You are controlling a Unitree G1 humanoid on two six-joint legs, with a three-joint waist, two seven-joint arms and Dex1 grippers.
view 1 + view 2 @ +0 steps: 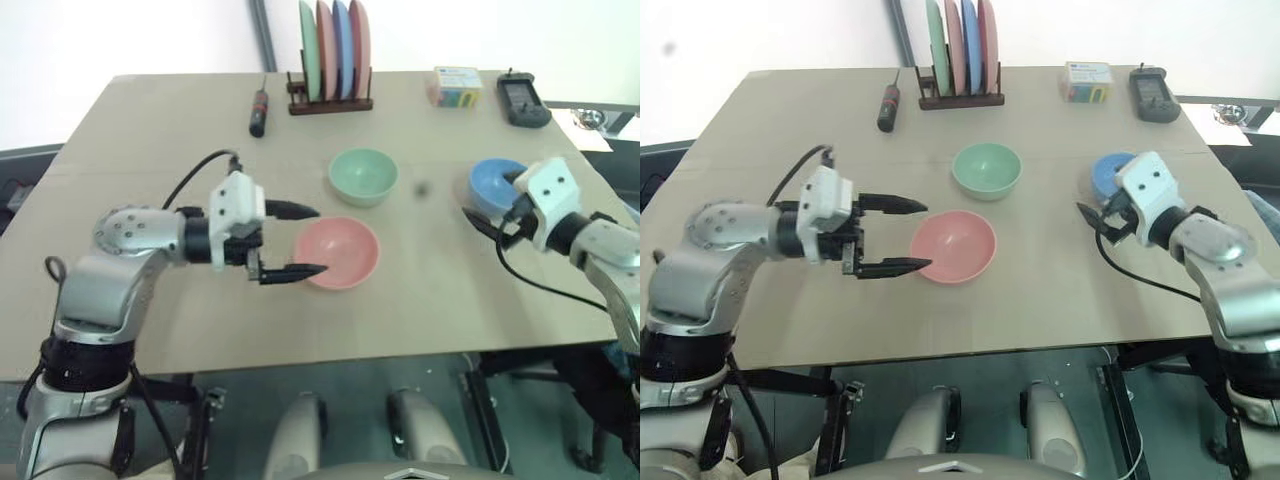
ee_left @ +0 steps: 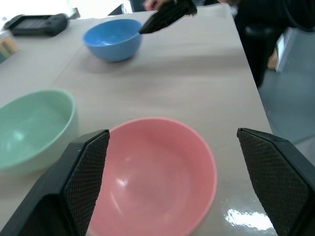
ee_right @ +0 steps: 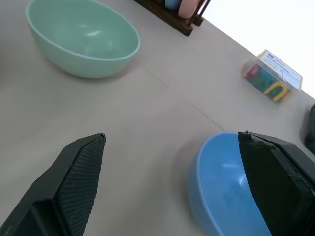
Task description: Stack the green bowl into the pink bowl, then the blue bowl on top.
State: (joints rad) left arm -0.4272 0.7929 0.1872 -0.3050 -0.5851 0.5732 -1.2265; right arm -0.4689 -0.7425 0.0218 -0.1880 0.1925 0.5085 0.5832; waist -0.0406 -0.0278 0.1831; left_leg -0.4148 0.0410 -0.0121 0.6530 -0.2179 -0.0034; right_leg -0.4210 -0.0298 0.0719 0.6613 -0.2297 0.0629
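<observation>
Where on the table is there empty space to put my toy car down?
The near strip of the table, in front of the pink bowl, is bare. So is the far left corner, left of the screwdriver. It is also bare between the green bowl and the blue bowl.

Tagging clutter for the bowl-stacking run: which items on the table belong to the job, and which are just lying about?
Job:
- green bowl, empty, standing alone
- pink bowl, empty, between the open fingers of the left gripper
- blue bowl, beside the open right gripper

Lying about:
- plate rack holding upright plates
- screwdriver
- small colourful box
- black handheld device
</observation>
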